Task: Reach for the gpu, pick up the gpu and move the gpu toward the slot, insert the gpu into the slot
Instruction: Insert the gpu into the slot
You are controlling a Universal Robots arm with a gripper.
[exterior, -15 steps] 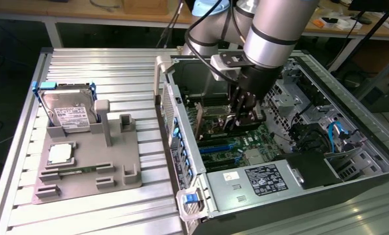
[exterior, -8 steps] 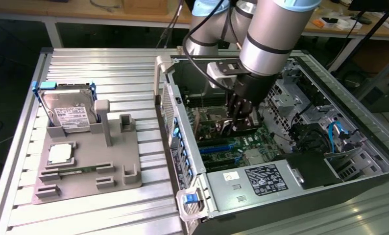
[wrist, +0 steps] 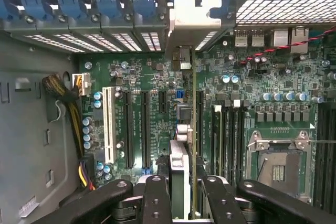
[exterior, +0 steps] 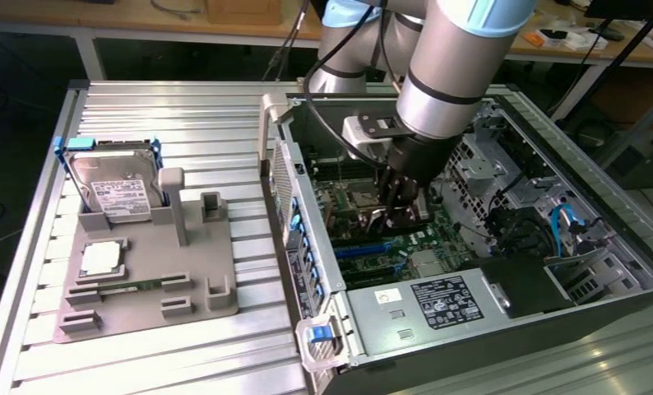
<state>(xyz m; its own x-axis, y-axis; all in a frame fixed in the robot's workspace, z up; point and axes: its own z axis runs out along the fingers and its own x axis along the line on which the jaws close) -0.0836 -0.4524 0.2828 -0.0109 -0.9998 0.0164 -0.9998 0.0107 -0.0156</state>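
My gripper [exterior: 398, 218] is down inside the open computer case, over the green motherboard [exterior: 343, 202]. In the wrist view the gripper [wrist: 185, 195] is shut on the gpu [wrist: 180, 166], a thin card seen edge-on and standing upright on the board. Its silvery end bracket [wrist: 191, 19] sits at the case's rear openings. Blue slot strips [exterior: 362, 247] lie on the board just below the gripper in the exterior view. Two long dark slot strips [wrist: 144, 129] run alongside the card. The card hides the strip under it, so I cannot tell whether it is seated.
Close beside the card are the black memory strips [wrist: 226, 129] and the square processor socket [wrist: 278, 163]. A white slot [wrist: 109, 124] and a cable bundle [wrist: 73, 114] lie on its other side. Outside the case, a grey holder [exterior: 140, 280] carries a hard drive [exterior: 113, 193] and a processor chip [exterior: 102, 259]. The power supply [exterior: 442, 300] fills the case's near end.
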